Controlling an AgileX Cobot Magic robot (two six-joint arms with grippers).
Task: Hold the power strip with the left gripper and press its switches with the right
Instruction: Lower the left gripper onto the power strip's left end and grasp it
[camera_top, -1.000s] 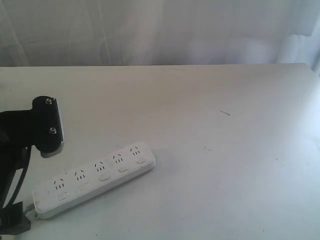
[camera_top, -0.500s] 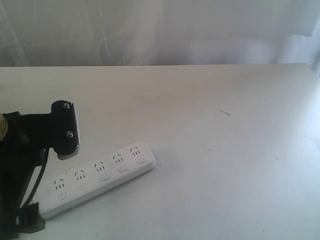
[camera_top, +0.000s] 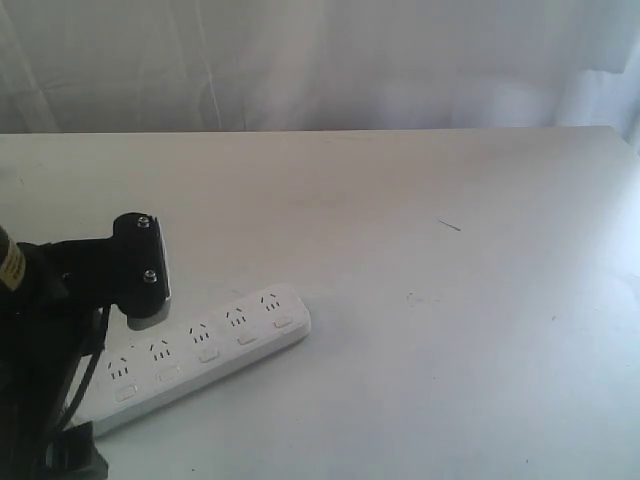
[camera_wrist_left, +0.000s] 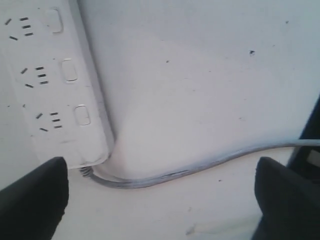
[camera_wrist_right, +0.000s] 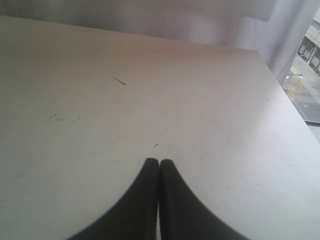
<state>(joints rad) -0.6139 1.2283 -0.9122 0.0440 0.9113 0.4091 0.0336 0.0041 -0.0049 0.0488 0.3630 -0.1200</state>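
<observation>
The white power strip (camera_top: 205, 350) lies slanted on the table at the front left, its row of switches (camera_top: 208, 355) facing the near side. My left arm reaches in from the left, and one black finger (camera_top: 140, 275) with a grey pad hovers high above the strip near its cord end. In the left wrist view my left gripper (camera_wrist_left: 160, 200) is open wide. The strip's end (camera_wrist_left: 55, 100), three switches (camera_wrist_left: 69, 70) and the grey cord (camera_wrist_left: 165, 176) lie under it. My right gripper (camera_wrist_right: 159, 163) is shut and empty over bare table, out of the exterior view.
The white table (camera_top: 430, 260) runs back to a pale curtain (camera_top: 320, 60). A short dark scratch (camera_top: 450, 225) marks its right half. The table's right edge (camera_wrist_right: 290, 110) shows in the right wrist view, with a drop beyond it.
My left arm has moved right and down towards the strip. Its finger now hangs high above the strip and the arm covers the cord end. The strip has not moved.
</observation>
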